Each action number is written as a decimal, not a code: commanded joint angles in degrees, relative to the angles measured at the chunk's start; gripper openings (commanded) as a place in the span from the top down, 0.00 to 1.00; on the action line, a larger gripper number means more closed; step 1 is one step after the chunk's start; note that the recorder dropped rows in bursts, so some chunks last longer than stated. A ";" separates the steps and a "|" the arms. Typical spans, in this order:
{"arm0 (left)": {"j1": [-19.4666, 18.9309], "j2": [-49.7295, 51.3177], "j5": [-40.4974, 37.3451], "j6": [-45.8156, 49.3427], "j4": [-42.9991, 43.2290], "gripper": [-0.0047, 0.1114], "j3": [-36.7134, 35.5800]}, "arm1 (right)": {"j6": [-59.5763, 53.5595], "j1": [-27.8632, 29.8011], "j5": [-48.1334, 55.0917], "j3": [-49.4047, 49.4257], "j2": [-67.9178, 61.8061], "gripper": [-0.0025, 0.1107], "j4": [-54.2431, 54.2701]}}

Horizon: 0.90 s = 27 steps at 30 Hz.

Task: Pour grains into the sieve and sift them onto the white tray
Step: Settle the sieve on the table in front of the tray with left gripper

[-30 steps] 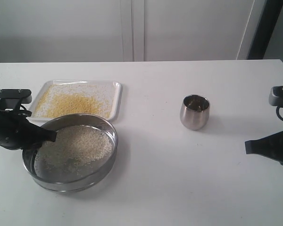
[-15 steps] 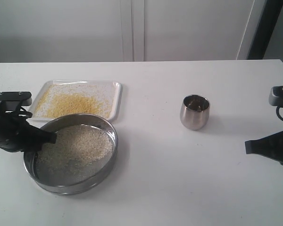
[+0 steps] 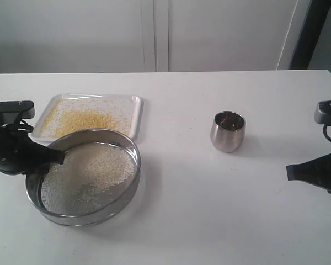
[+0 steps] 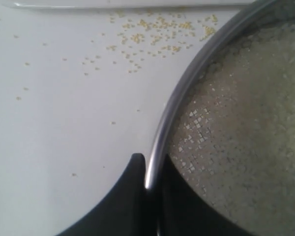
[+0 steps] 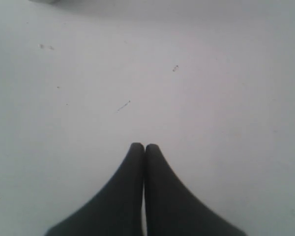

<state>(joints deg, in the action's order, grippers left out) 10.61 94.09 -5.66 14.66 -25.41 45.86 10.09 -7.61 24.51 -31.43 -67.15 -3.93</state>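
**Sieve gripped at its rim, front-left of worktop**

Clock dirs are per the exterior view, 12 = far side, 6 = near side.

The sieve (image 3: 83,176) sits at approx 8 o'clock on the worktop (image 3: 209,210), open side up. It's round, so no long axis. Pale grains (image 3: 96,168) lie inside, heaped twd its 1 o'clock side. Bare mesh shows at its 7 o'clock. Can't tell if it rests on the worktop or is held just off it.

The left end effector (image 3: 55,156) comes in from 9 o'clock and pinches the sieve's rim at approx 10 o'clock. The left wrist view shows one finger outside the rim and one inside, w/ the steel edge btwn them (image 4: 150,167).

The white tray (image 3: 139,116) is at 12 o'clock of the sieve, long axis running 9 to 3. The sieve's far rim overlaps the tray's near edge in this view. Can't tell if they touch. The tray carries a golden-yellow heap (image 3: 85,120) twd its 9 o'clock half and paler bits around that.

Stray granules (image 4: 152,34) dot the worktop just outside the sieve rim, next to the tray edge, per the left wrist view.

A steel cup (image 3: 228,131) stands upright, well apart at 2 o'clock of the sieve, mouth up.

The right end effector (image 3: 291,172) is at the 3 o'clock edge, far from all items. Its fingers are pressed together w/ nothing btwn them (image 5: 144,146), over bare worktop. Nothing stands btwn sieve and tray.
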 commanded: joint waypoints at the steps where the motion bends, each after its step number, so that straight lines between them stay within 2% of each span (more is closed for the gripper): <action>1: 0.13 -0.74 -1.05 -0.98 -1.16 0.96 -0.16 | 0.17 0.21 -0.52 0.25 0.21 0.98 -0.43; 27: 0.13 2.68 -2.91 1.00 -0.47 0.96 -0.16 | 0.17 0.21 -0.50 0.25 0.21 0.98 -0.43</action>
<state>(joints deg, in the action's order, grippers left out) 10.61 96.94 -6.54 14.66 -25.32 45.86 10.09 -7.61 24.51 -31.43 -67.15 -3.93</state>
